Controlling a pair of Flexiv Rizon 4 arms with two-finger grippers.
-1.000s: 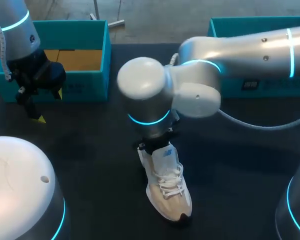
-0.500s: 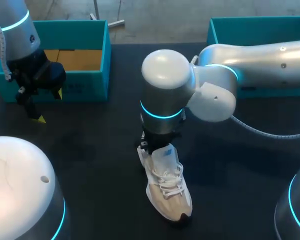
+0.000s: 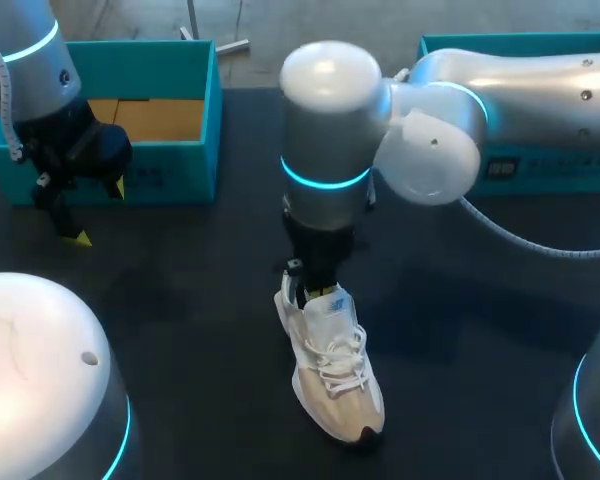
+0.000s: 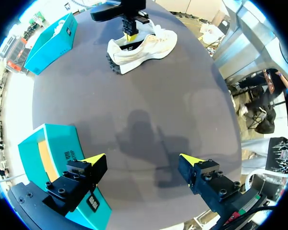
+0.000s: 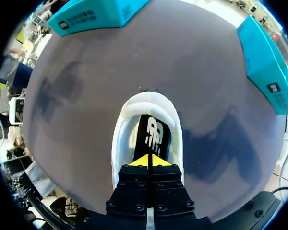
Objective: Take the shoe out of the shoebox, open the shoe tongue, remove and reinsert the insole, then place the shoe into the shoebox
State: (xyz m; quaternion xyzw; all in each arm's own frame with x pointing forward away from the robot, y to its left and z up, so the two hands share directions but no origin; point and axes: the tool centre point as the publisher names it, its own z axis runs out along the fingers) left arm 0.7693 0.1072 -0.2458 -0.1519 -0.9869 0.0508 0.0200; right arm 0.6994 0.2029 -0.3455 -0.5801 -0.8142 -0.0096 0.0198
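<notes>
The white shoe [image 3: 332, 370] with a beige toe stands on the dark table, its toe toward me. My right gripper [image 3: 314, 290] points down into the shoe's opening by the heel. In the right wrist view the right gripper [image 5: 149, 160] is shut, its yellow tips pressed together with nothing seen between them, just above the black insole [image 5: 152, 135] inside the white collar [image 5: 121, 125]. My left gripper [image 3: 98, 212] hangs open in front of the left teal shoebox [image 3: 160, 165], far from the shoe [image 4: 139, 45]. The left gripper [image 4: 143, 160] holds nothing.
A second teal box [image 3: 520, 60] stands at the back right, partly behind my right arm. The left shoebox [image 4: 45, 153] lies close beside my left fingers and shows brown card inside. Bare dark table lies between the shoe and both boxes.
My right arm's elbow and wrist have swung back and risen over the shoe, while its gripper stays at the shoe's opening. The shoe and my left arm have not moved.
</notes>
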